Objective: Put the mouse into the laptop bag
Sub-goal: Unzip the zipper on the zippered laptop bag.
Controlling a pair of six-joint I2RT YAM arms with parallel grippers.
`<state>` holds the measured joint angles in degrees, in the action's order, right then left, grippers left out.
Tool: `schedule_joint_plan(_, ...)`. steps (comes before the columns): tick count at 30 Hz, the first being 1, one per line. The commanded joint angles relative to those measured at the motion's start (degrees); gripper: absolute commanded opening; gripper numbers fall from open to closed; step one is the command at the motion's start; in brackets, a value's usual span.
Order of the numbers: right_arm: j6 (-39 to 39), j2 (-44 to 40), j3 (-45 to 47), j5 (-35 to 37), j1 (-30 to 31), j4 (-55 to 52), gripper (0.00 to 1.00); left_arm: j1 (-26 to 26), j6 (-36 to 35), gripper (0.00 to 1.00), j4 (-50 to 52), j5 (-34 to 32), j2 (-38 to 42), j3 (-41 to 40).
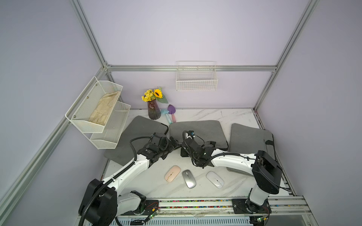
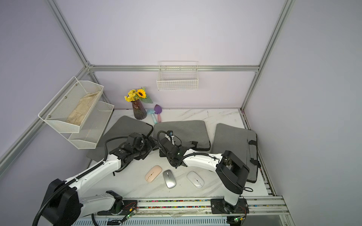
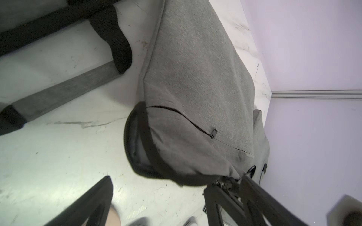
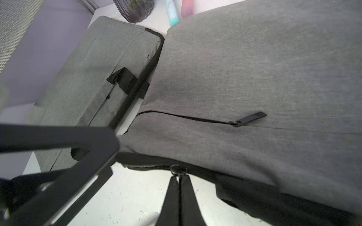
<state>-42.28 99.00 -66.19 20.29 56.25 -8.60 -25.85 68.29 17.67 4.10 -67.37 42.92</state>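
Three mice lie on the marble table near its front: pink [image 1: 172,173], silver [image 1: 189,178] and white [image 1: 214,179]. Behind them three grey laptop bags lie flat; the middle bag [image 1: 197,131] has both grippers at its front left corner. My right gripper [image 4: 179,177] is shut on the ring of that bag's main zipper pull [image 4: 177,168]. The zipper stands parted at the corner, showing a dark lining [image 3: 137,140]. My left gripper [image 3: 156,185] is open beside that corner, holding nothing, with one finger [image 4: 78,146] close to the right gripper.
The left bag [image 1: 137,133] and the right bag [image 1: 250,139] flank the middle one. A flower vase [image 1: 153,111] and toy shovels [image 1: 171,113] stand at the back. A white mesh shelf [image 1: 98,111] hangs on the left wall, a wire basket [image 1: 196,78] on the back wall.
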Motion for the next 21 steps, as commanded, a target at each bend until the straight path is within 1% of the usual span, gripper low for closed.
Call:
schedule_joint_plan(1, 0.2, -2.3, -0.7, 2.0, -0.3, 4.9, 0.0, -0.3, 3.5, 1.0, 0.5, -1.8, 4.0, -3.8)
schedule_joint_plan(3, 0.0, -3.1, 0.0, 1.0, -0.2, 6.3, 0.0, -0.3, 4.2, 1.0, -1.7, -1.0, 4.3, -5.2)
schedule_joint_plan(5, 0.2, -4.0, 1.1, -0.8, -0.2, 8.4, 0.0, -0.5, 5.2, 1.0, -5.5, 1.1, 2.9, -6.5)
schedule_joint_plan(10, -1.3, -5.0, 1.8, -4.4, 0.0, 10.4, 0.0, -1.7, 5.2, 1.0, -10.5, 3.7, -5.6, -4.5)
schedule_joint_plan(14, -2.3, -5.0, 2.3, -5.7, 0.8, 11.3, 0.0, -1.9, 4.9, 1.0, -12.1, 2.0, -8.5, -2.5)
schedule_joint_plan(17, -3.2, -5.5, 4.0, -6.4, 1.4, 12.5, 0.0, -2.2, 4.1, 0.99, -11.8, -2.8, -9.0, -1.1)
schedule_joint_plan(18, -3.6, -5.8, 4.8, -6.5, 1.6, 12.9, 0.0, -2.2, 3.9, 0.93, -11.6, -3.6, -9.5, -0.7)
schedule_joint_plan(21, -4.6, -6.7, 7.1, -7.1, 2.0, 13.7, 0.0, -2.2, 2.9, 0.7, -11.5, -5.3, -11.0, 0.9)
